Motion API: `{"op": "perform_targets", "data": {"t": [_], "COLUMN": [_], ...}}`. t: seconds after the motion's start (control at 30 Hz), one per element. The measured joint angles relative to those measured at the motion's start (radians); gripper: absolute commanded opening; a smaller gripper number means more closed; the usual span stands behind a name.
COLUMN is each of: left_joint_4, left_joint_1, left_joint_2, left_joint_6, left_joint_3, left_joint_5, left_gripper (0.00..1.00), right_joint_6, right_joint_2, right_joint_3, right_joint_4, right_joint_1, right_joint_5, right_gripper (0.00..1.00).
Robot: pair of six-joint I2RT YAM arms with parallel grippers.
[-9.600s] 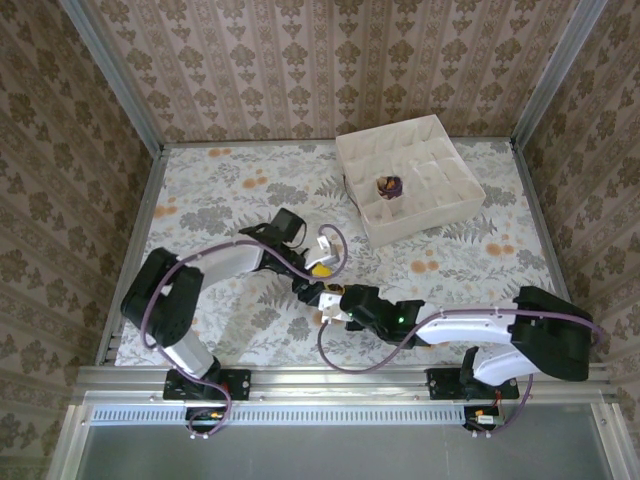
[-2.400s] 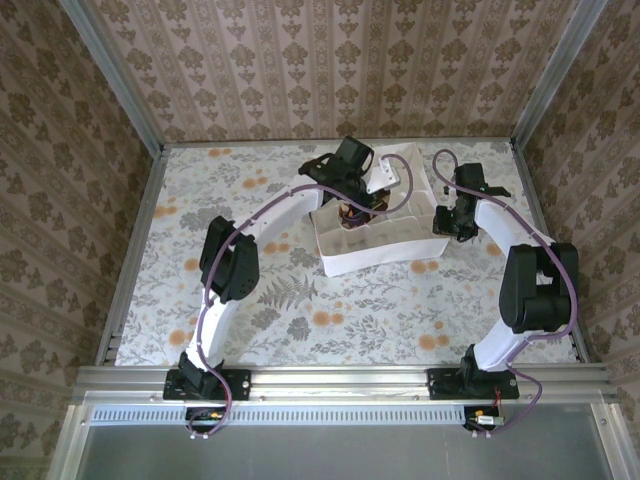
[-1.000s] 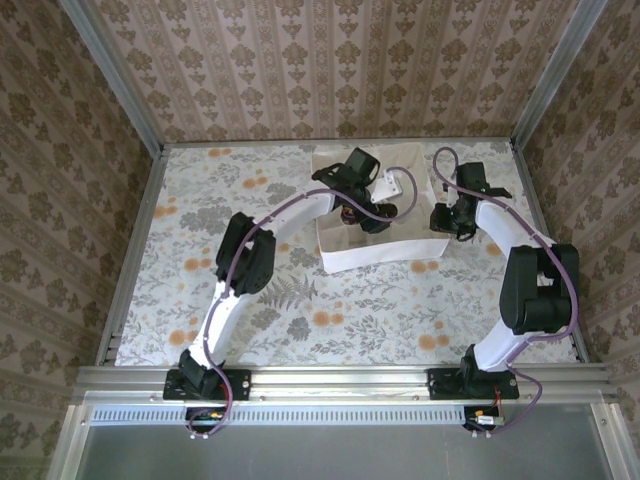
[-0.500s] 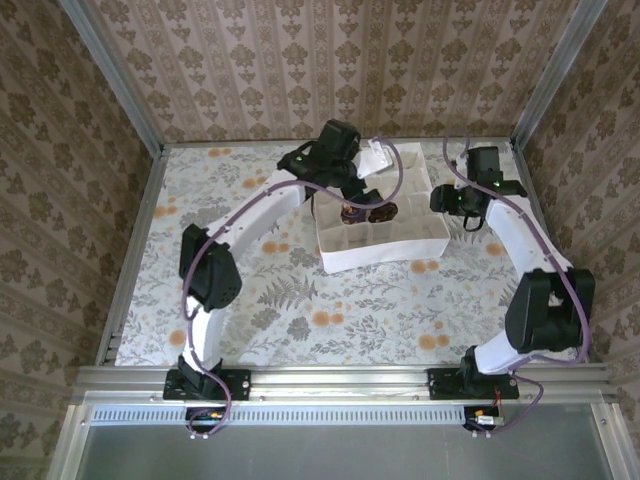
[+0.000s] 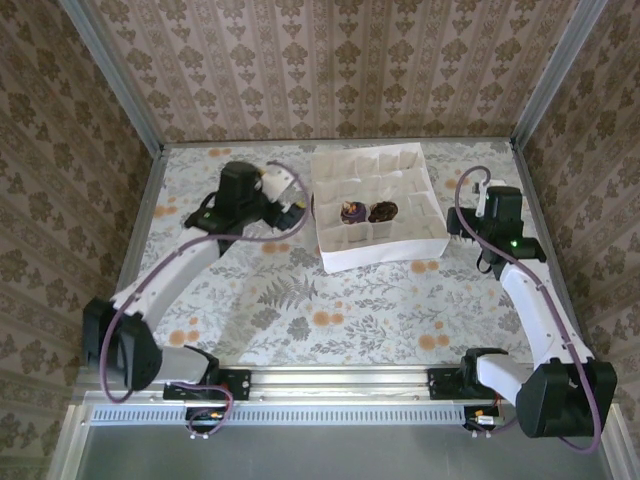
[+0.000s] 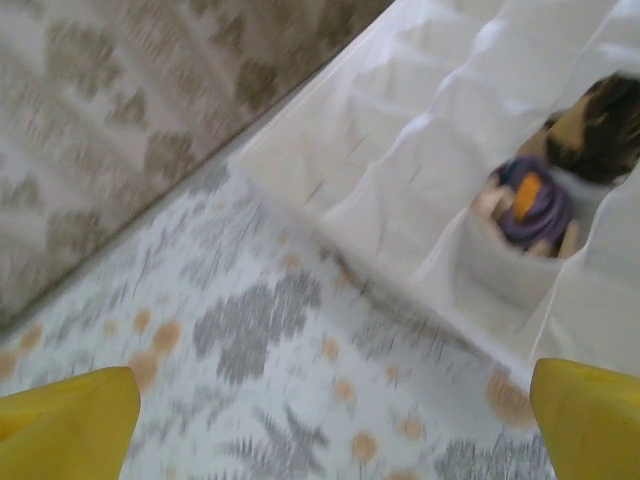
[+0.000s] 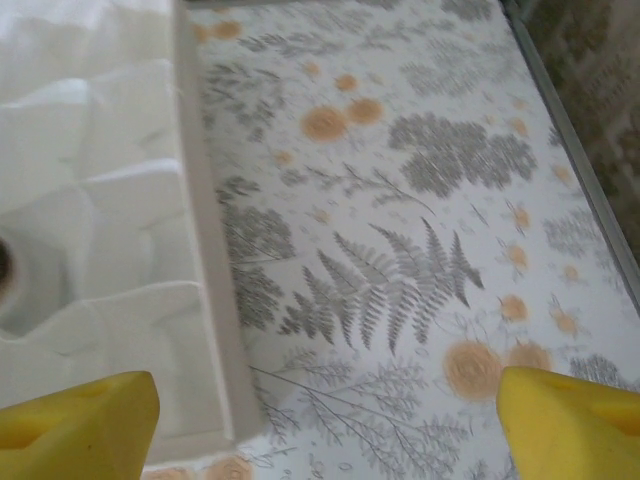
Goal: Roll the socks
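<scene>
Resting as small balls in adjacent compartments of the white divided box [image 5: 383,253] are the purple sock [image 5: 351,212], nearer the left arm, and the brown sock [image 5: 384,210]. The left tool [image 6: 325,425], fingers wide apart and empty, hovers over the floral tabletop [image 5: 300,300] beside the box. The right tool [image 7: 320,425], equally wide and empty, hangs at the opposite side.

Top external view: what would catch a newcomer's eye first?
The white divided box sits at the far middle of the table, with two rolled socks in neighbouring compartments: the purple sock nearer the left arm and the brown sock beside it. The left tool and right tool flank the box, both open and holding nothing.
</scene>
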Motion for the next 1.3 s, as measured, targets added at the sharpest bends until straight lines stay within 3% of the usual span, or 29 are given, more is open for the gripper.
{"op": "perform_targets", "data": {"t": [0.27,0.43,0.67,1.07,1.3], "left_joint_4": [0.140,0.169,0.254,0.766,0.771], "left_joint_1": [0.336,0.439,0.459,0.524,0.517], "left_joint_2": [-0.344,-0.407,-0.317,-0.039,0.063], "left_joint_6": [-0.245,-0.294,-0.229,-0.179,-0.172], "left_joint_3": [-0.439,-0.538,-0.608,-0.731,-0.626], "left_joint_5": [-0.099,-0.154,-0.151,-0.009,0.021], "left_gripper": [1.00,1.00,1.00,1.00,1.00], "right_joint_6": [0.040,0.082,0.111,0.142,0.109], "right_joint_2": [-0.057,-0.076,0.020,0.264,0.333], "right_joint_3": [-0.229,-0.378,-0.445,-0.481,-0.485], "right_joint_4": [0.212,0.421,0.669,1.077,1.201], "right_joint_1": [-0.053,-0.089,-0.105,-0.103,-0.024], "right_joint_5": [0.061,0.066,0.008,-0.133,-0.127], "right_gripper": [1.00,1.00,1.00,1.00,1.00]}}
